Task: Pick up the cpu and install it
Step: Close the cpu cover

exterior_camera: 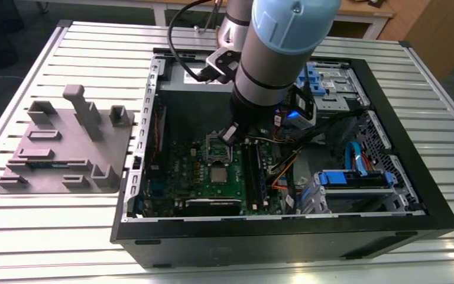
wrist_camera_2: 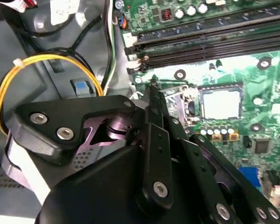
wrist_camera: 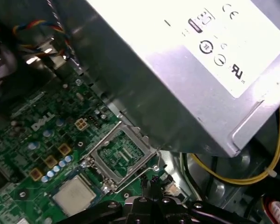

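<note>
One cpu [exterior_camera: 220, 175], one case [exterior_camera: 416, 195]

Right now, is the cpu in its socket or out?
In: the cpu lies flat in the socket on the motherboard, with the retention frame swung open beside it.

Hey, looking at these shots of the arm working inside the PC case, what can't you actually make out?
- Whether the gripper is closed: in the second wrist view its own linkage covers the tips.
- Whether the cpu is fully seated in its socket: top face visible, edges too small in the exterior view.
- The motherboard area under the arm in the exterior view.
</note>
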Controlling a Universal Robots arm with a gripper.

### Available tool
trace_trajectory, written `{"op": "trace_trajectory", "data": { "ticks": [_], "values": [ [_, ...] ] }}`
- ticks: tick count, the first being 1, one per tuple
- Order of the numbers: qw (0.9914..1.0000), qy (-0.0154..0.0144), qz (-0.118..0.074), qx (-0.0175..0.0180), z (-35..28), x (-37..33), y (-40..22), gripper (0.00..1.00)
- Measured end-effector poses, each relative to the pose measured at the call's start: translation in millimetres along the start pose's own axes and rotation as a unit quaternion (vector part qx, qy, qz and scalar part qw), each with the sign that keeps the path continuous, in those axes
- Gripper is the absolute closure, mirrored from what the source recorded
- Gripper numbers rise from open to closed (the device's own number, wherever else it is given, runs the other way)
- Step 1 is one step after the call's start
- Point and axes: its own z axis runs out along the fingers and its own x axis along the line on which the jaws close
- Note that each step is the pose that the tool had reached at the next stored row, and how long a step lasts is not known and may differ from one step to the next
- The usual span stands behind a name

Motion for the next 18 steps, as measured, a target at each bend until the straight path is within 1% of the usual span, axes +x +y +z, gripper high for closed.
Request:
{"op": "trace_trajectory", "data": {
  "ticks": [4,5,6,9,10,11,14,18],
  "values": [
    [1.0,0.0,0.0,0.0,5.0,-4.7,2.1,0.89],
    [1.0,-0.0007,0.0,-0.0005,6.3,-5.4,1.6,0.89],
    [1.0,-0.0019,0.0,-0.0017,7.3,-6.0,0.9,0.89],
    [0.99994,-0.0079,0.0,-0.0075,10.2,-6.5,-0.3,0.89],
    [0.99991,-0.0095,-0.001,-0.0089,10.5,-6.4,-0.3,0.89],
    [0.9999,-0.0105,-0.001,-0.0098,10.5,-6.4,-0.3,0.89],
    [0.99988,-0.0111,-0.001,-0.0104,11.1,-6.4,-0.3,0.89],
    [0.99988,-0.0111,-0.001,-0.0104,11.3,-6.4,-0.4,0.89]
  ]
}}
